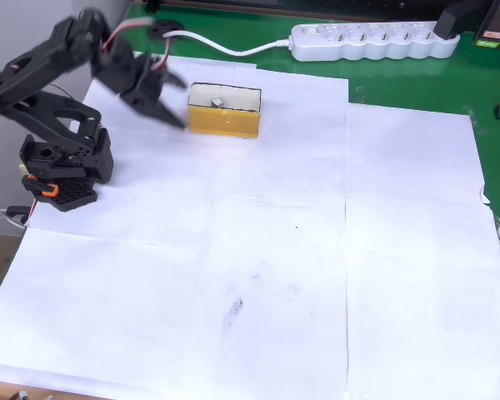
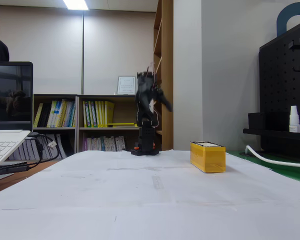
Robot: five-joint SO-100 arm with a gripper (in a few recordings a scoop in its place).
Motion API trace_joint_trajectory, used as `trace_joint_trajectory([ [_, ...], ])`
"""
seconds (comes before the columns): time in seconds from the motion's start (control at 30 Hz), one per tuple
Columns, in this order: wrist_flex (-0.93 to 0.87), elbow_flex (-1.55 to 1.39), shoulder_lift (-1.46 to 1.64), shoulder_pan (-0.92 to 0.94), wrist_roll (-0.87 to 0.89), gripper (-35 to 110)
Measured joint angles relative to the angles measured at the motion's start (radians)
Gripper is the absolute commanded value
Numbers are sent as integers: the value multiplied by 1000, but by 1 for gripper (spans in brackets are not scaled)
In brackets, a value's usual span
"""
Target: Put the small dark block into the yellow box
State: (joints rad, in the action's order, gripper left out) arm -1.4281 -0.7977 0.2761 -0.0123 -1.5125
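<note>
The yellow box (image 1: 223, 120) stands on the white paper near the back of the table; in the fixed view the yellow box (image 2: 207, 156) sits right of the arm's base. A small dark block (image 1: 217, 102) with a pale face lies inside it on the cream floor. My black gripper (image 1: 177, 102) hovers just left of the box, blurred by motion, its two fingers spread apart with nothing between them. In the fixed view the gripper (image 2: 162, 101) is raised well above the table, left of the box.
The arm's base (image 1: 62, 171) is at the left edge of the paper. A white power strip (image 1: 371, 40) and its cable lie behind the box on green matting. A laptop (image 2: 7, 125) stands at the left.
</note>
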Motion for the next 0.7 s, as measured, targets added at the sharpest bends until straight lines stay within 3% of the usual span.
trace_joint_trajectory([
  [0.23, -11, 351, -233, -15, 25, 0],
  [0.7, -46, 601, -446, -8, 12, 0],
])
